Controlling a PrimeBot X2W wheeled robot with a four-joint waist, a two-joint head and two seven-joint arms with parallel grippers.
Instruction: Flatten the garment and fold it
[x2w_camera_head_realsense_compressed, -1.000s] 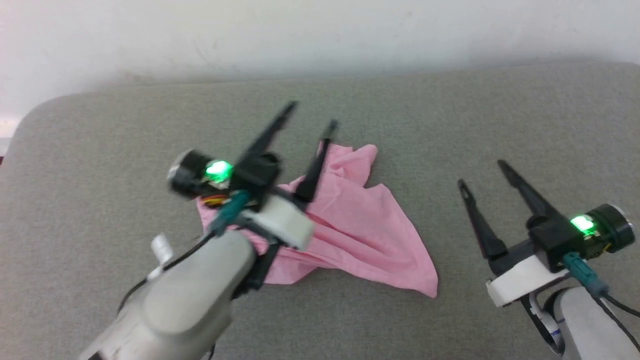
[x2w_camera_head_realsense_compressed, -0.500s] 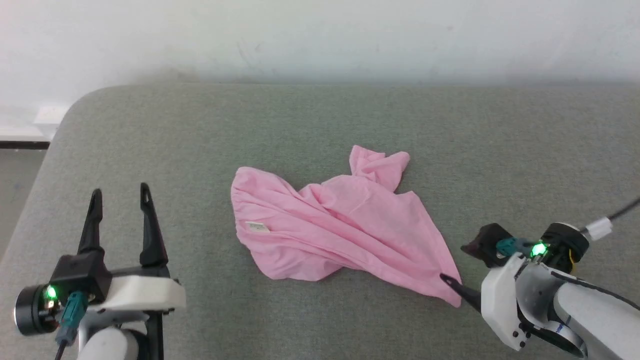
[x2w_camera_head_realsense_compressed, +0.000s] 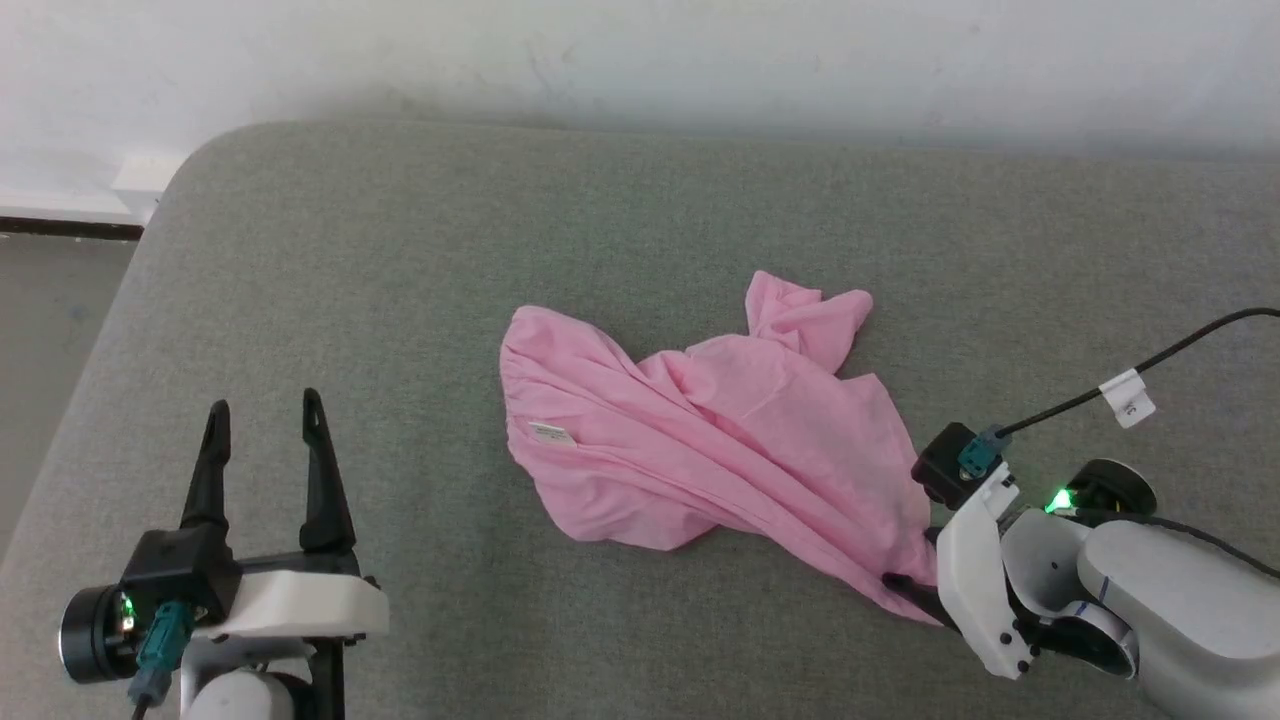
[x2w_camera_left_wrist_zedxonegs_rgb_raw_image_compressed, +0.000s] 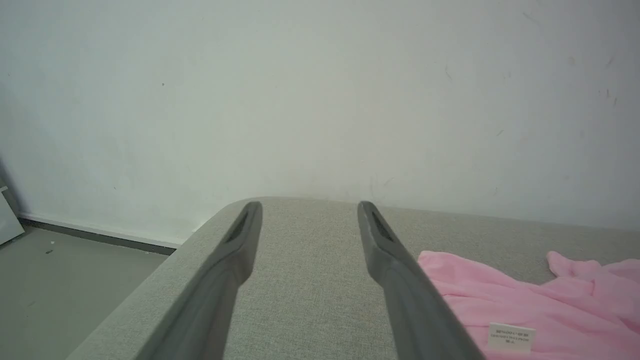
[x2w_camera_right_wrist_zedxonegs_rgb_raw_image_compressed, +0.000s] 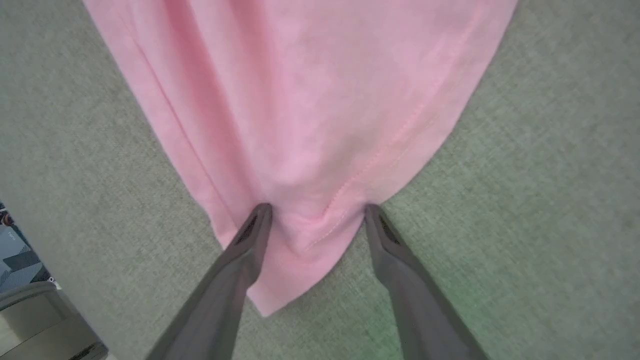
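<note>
Since the earlier frames the left pincer (x2w_camera_head_realsense_compressed: 265, 402) has come off the garment (x2w_camera_head_realsense_compressed: 720, 450) and drawn back to the near left. The right pincer (x2w_camera_head_realsense_compressed: 915, 558) has come in from the right onto the cloth's near right corner. The head camera has also shifted. Head view: garment lies crumpled at the middle of the grey surface (x2w_camera_head_realsense_compressed: 400, 250), widest on the left, tapering to a point at the near right, with a bunched lobe at the far side. White label (x2w_camera_head_realsense_compressed: 552, 434) sits on top near the left edge. Left pincer is released, its fingers spread, nothing between them, well apart from the cloth. Right pincer is angled down at the tapered corner, its fingers mostly hidden behind its own mount. Left wrist view: left pincer (x2w_camera_left_wrist_zedxonegs_rgb_raw_image_compressed: 308, 206) spread over bare surface; garment (x2w_camera_left_wrist_zedxonegs_rgb_raw_image_compressed: 500, 295) and label (x2w_camera_left_wrist_zedxonegs_rgb_raw_image_compressed: 511, 336) lie to the right of the right finger. Right wrist view: right pincer (x2w_camera_right_wrist_zedxonegs_rgb_raw_image_compressed: 317, 207) is released and wide. Its two tips meet the garment (x2w_camera_right_wrist_zedxonegs_rgb_raw_image_compressed: 310, 100) at either edge of the corner, with the stitched hem puckered between them. Not clamped on the cloth.
</note>
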